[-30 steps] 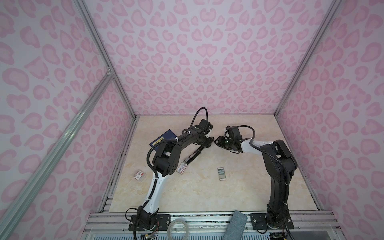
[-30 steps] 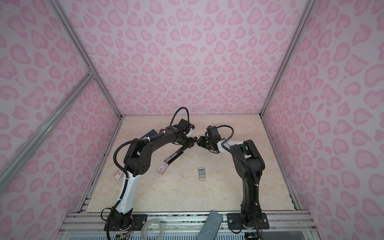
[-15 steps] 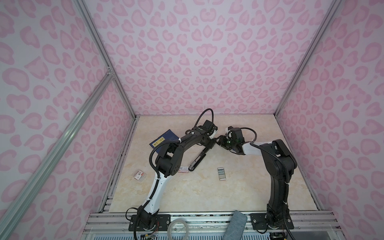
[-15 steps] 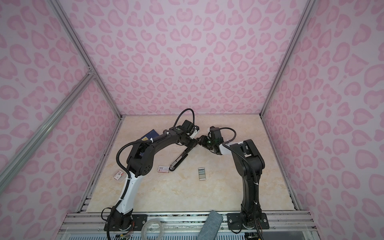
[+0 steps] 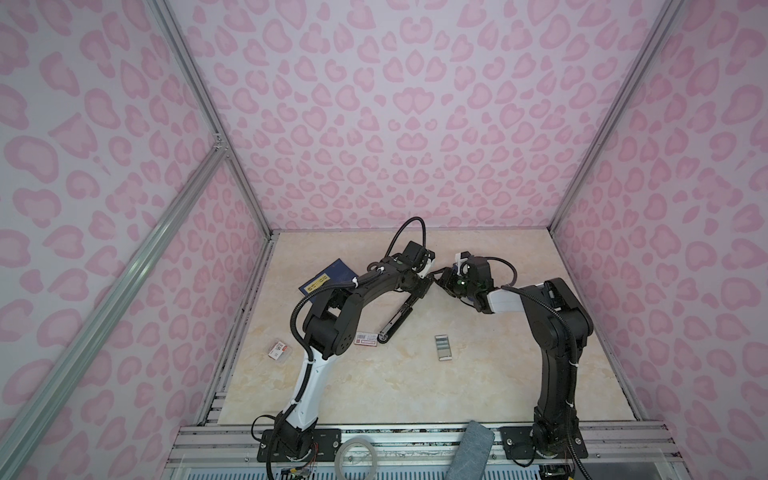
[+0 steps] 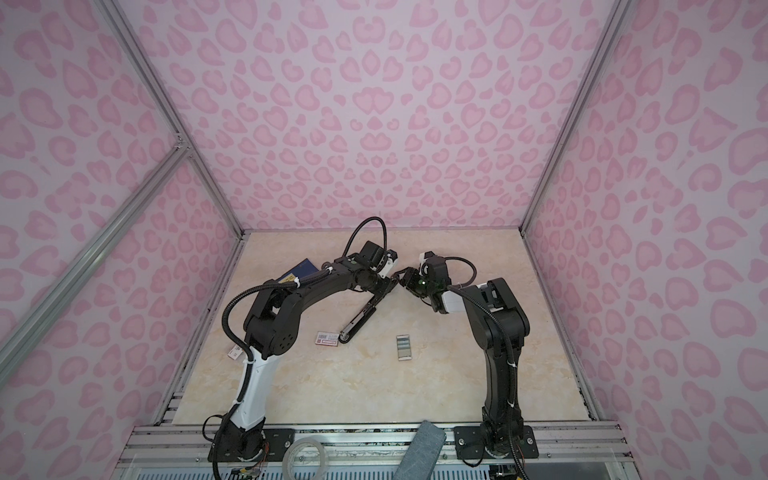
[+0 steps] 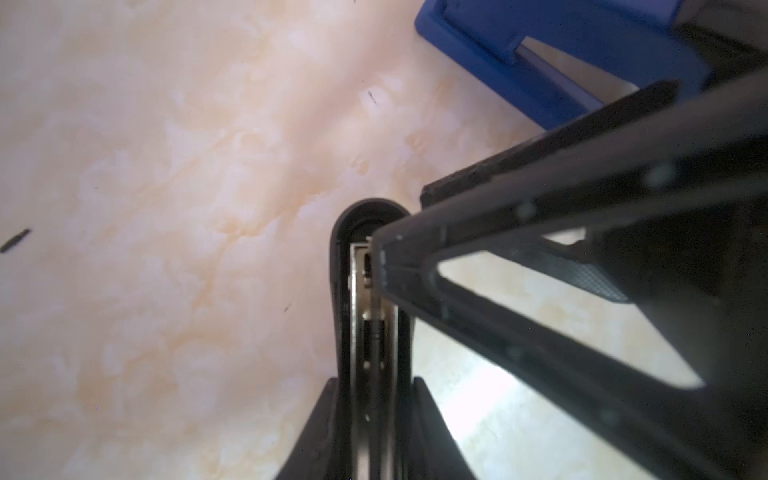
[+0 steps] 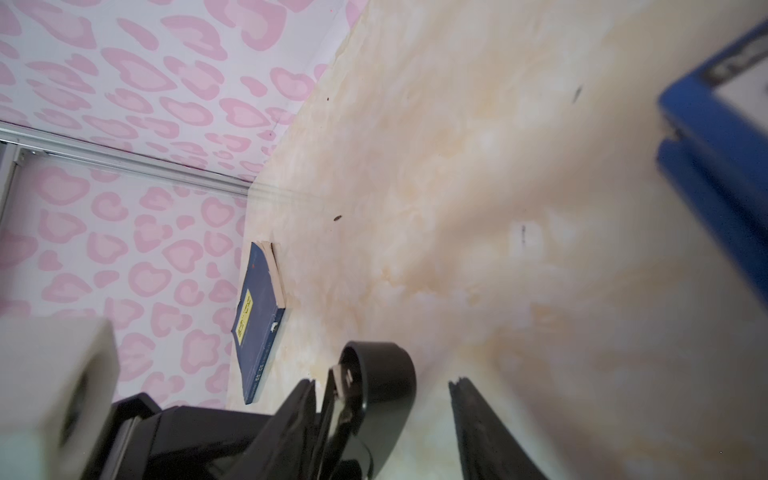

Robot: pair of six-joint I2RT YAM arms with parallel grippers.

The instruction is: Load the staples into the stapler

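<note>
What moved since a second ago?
The left gripper moved right, toward the right gripper, closing on the stapler and shifting its near end, still beside the white red-labelled box. The box turned; the staples and blue booklet stayed put.

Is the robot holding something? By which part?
Yes. The fingers of the left gripper pinch the black stapler near its raised end; its other end rests on the table. The right gripper is open, holding nothing.

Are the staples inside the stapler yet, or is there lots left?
Not yet. Done: the left gripper has jaws shut on the stapler, one end lifted off the table. In hand: the right gripper, jaws open, is at that raised end, probably to open it. Left: the staples lie on the table, so loading hasn't started.
</note>
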